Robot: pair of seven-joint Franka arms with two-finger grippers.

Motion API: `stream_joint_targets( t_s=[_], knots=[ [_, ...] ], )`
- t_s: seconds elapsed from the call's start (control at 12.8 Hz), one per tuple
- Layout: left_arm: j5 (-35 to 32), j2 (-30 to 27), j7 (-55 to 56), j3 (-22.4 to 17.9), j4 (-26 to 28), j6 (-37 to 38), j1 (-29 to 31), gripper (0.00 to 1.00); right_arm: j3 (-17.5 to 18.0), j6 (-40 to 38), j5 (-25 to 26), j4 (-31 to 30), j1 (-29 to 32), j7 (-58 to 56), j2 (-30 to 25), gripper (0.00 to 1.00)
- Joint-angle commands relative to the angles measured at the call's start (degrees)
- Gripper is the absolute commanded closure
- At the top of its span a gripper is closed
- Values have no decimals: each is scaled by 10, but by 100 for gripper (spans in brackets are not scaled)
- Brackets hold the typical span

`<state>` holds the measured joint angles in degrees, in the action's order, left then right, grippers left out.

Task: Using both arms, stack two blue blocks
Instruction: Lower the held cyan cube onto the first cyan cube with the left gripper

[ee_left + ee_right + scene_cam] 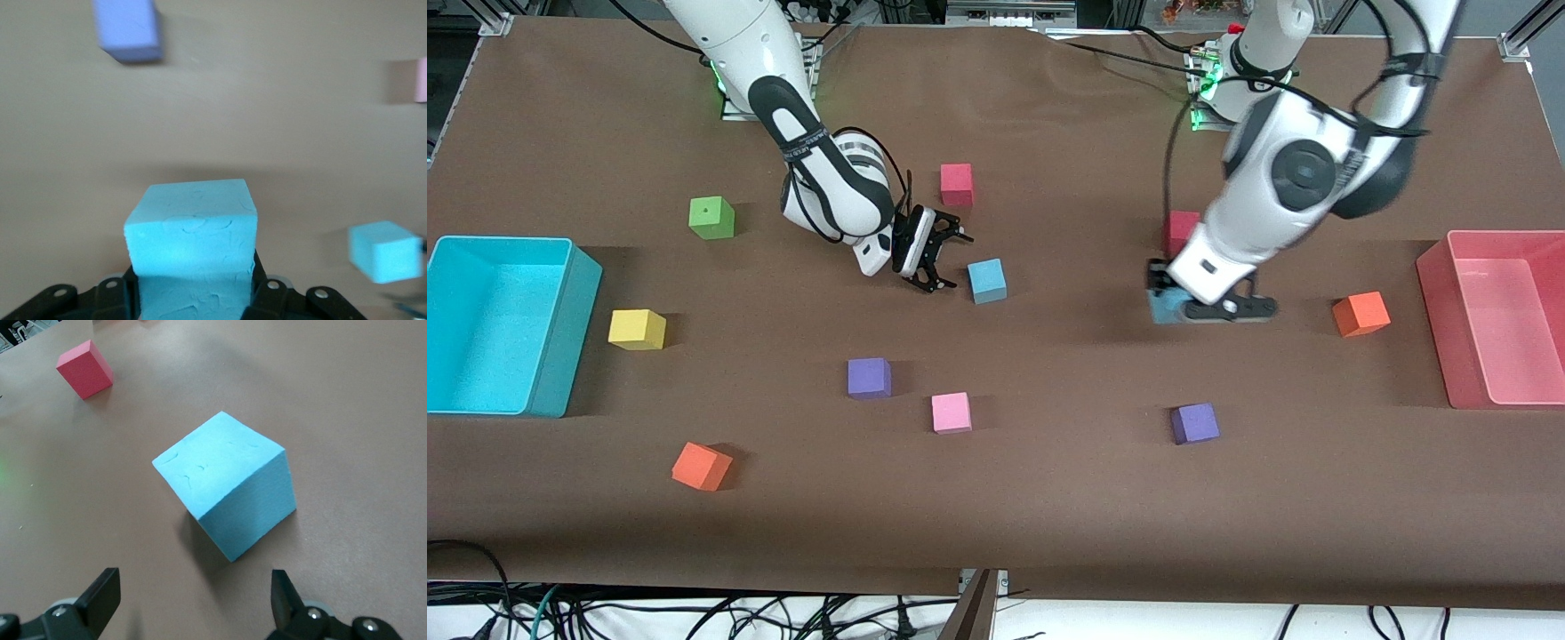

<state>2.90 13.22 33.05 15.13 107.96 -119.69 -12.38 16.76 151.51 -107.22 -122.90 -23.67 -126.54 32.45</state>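
Both blue blocks are plain matte sky-blue cubes with faintly dimpled faces, so neither has a long axis. The free blue block (987,280) sits flat on the brown table (1049,498) near the middle, well in from every edge, its sides turned a little out of line with the table's edges; in the right wrist view (230,490) one corner points toward the camera. The right gripper (935,258) hangs low just beside this block, on the side toward the right arm's end of the table, with its fingers (100,593) spread wide and nothing between them. The second blue block (1163,307) is toward the left arm's end of the table, mostly hidden under the left gripper (1196,302), which is closed on it; in the left wrist view the block (193,253) sits square between the black fingers (267,293), its top face level. A red block (1181,231) lies just beside it, farther from the front camera. Another red block (957,184) lies farther from the front camera than the free blue block.
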Motion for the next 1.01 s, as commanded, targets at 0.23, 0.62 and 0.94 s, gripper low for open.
stream_joint_targets(
  t_s=[0.23, 0.62, 0.94],
  knots=[
    [12, 112, 189, -7, -131, 18, -121, 100, -5, 0, -15, 8, -7, -14, 6, 0],
    [7, 217, 308, -15, -227, 17, -208, 100, -6, 0, -16, 8, -7, -13, 8, 0],
    [6, 251, 325, -26, -237, 12, -236, 100, -6, 0, -15, 8, -7, -13, 8, 0]
  ],
)
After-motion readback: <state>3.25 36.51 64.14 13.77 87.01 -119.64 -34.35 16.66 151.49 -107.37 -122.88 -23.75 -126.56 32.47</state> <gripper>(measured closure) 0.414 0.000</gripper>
